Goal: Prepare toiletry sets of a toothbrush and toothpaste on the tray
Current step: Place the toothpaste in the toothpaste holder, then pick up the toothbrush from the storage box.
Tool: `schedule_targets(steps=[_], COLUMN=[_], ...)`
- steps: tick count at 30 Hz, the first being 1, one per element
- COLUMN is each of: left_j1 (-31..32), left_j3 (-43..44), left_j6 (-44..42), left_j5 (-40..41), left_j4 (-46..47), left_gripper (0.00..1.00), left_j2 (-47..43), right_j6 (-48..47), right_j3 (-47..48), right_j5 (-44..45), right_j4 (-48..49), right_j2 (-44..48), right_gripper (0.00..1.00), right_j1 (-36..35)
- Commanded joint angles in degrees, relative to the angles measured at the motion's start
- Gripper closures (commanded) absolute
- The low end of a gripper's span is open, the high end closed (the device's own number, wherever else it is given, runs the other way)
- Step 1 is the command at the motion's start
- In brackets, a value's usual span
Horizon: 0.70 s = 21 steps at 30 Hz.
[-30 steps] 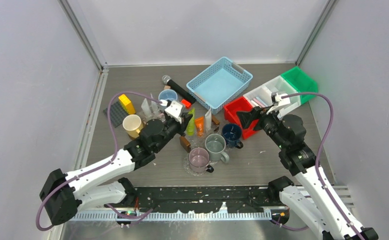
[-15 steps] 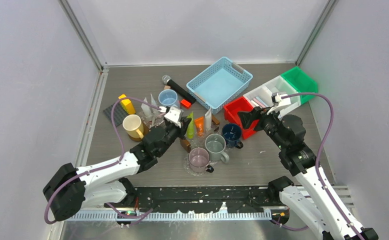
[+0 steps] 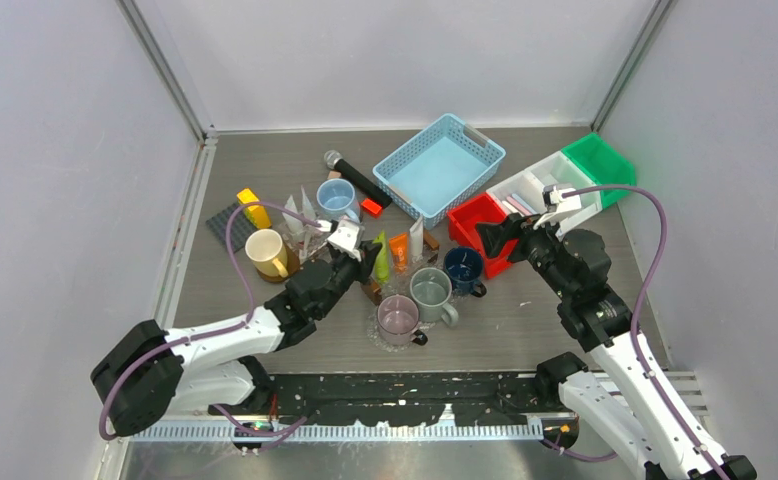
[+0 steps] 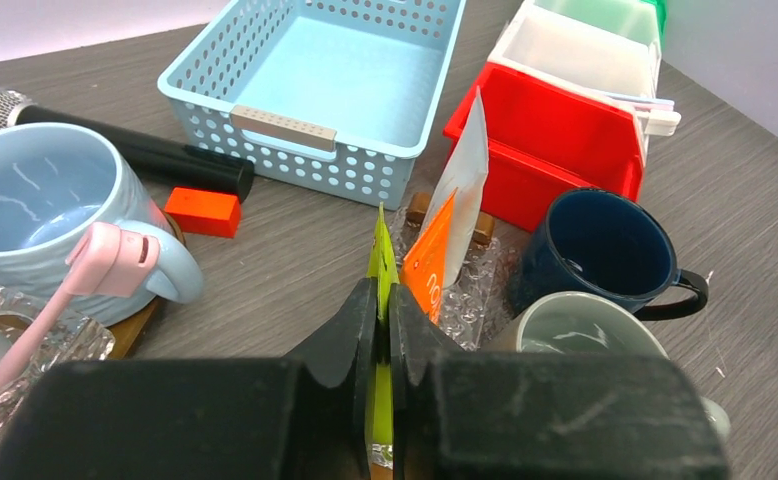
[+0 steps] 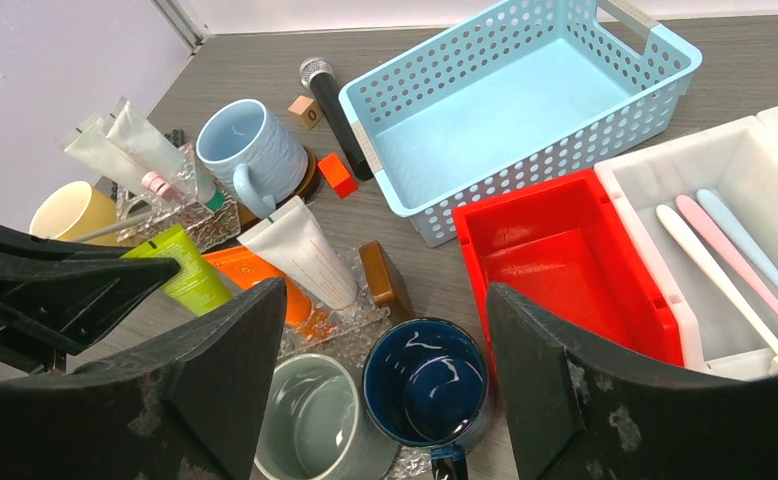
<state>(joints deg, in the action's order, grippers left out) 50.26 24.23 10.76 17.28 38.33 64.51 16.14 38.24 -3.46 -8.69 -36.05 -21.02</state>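
Observation:
My left gripper is shut on a green toothpaste tube, pinching its flat end between the jaws; in the top view the green tube is mid-table. Beside it an orange tube and a white tube lean on a clear textured tray. A pink toothbrush rests against the light blue mug, over a second clear tray with two white tubes. White, pink and blue toothbrushes lie in the white bin. My right gripper hangs open and empty above the navy mug.
A light blue basket, red bin and green bin stand at the back right. Black microphone lies behind the mugs. Grey mug, pink mug and navy mug crowd the middle.
The left arm has lowered a little toward the table, its elbow swinging right, with the green tube still in its jaws. The right arm has not moved.

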Motion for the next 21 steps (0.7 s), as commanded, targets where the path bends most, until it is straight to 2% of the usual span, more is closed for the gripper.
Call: schedule_targets(steps=[1,11,17,21], left_j1=[0.3,0.3,0.3,0.3], left_j3=[-0.4,-2.2,-2.0,1.1], left_j6=[0.7,0.7,1.7,1.9], left_j5=[-1.0,-1.3,-1.1,-0.2], left_j4=[5.9,5.9,4.2,-4.5], left_gripper=[0.91,0.77,0.57,0.43], left_j2=[0.1,0.1,-3.0,-7.4], right_j6=[-1.1,-0.9,-0.8,-0.4], right_j3=[-0.2,-0.5,-0.2,1.3], right_j5=[1.1,1.1,1.2,2.1], right_j4=[2.2,2.4,2.0,0.1], right_j2=[-0.3,-0.2,0.3,-0.3], right_gripper=[0.21,0.21,0.21,0.2], right_j1=[-0.3,-0.2,-0.3,-0.2])
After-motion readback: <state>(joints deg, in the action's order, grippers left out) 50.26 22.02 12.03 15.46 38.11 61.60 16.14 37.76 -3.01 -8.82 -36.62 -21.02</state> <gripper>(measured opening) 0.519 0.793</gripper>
